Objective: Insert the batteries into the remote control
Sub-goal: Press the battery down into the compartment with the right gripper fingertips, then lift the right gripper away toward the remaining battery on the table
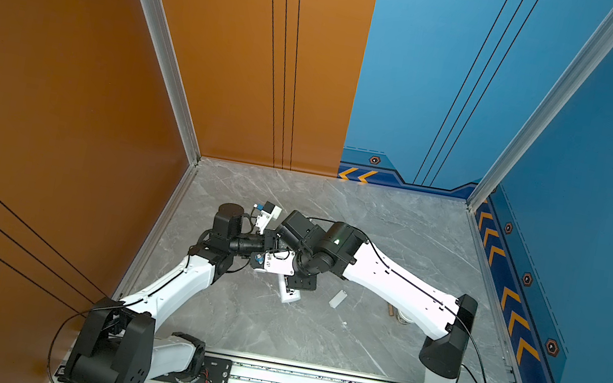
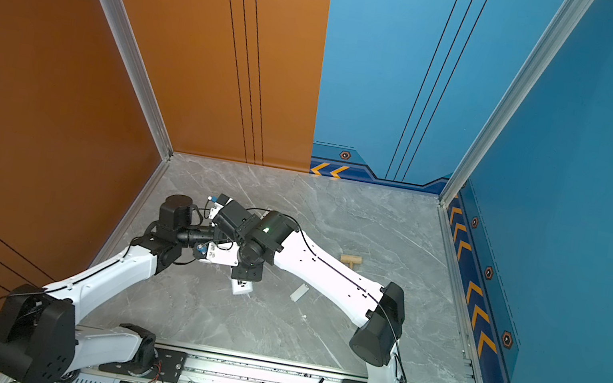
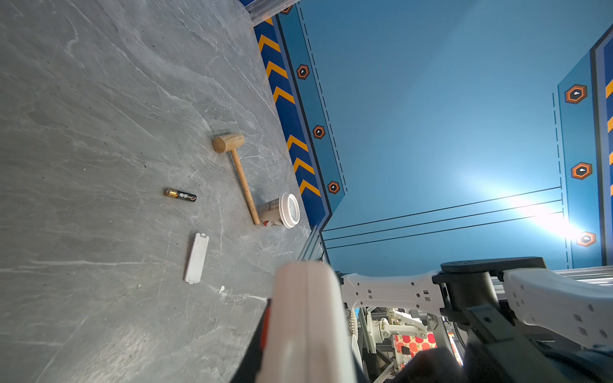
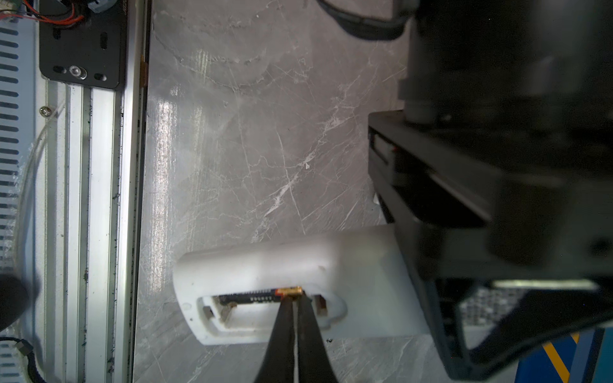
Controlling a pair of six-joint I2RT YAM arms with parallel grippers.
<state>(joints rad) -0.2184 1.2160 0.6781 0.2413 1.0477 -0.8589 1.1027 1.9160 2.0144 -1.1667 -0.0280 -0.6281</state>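
Right wrist view: your right pincer (image 4: 294, 298), jaws pressed almost together and gripping nothing, is bearing its tips on the gold end of a battery (image 4: 255, 293) lying in one slot of the remote (image 4: 265, 262). The slot beside it is showing empty. Closed tips are fitting inside the narrow bay, which is likely why you are pushing this way.

Your left pincer (image 3: 298, 348) is clamping the remote by its other end and turning the open bay toward the right arm, apparently to brace it against the push.

Only the left wrist view is showing all that is waiting on the table (image 3: 83, 132): a loose battery (image 3: 180, 195), the cover (image 3: 196, 262), a mallet (image 3: 236, 172) and a tub (image 3: 280, 212), all well apart from the remote. That view is not showing the bay.

In both top views the crossed arms are hiding the bay, leaving the remote's end and the cover visible.
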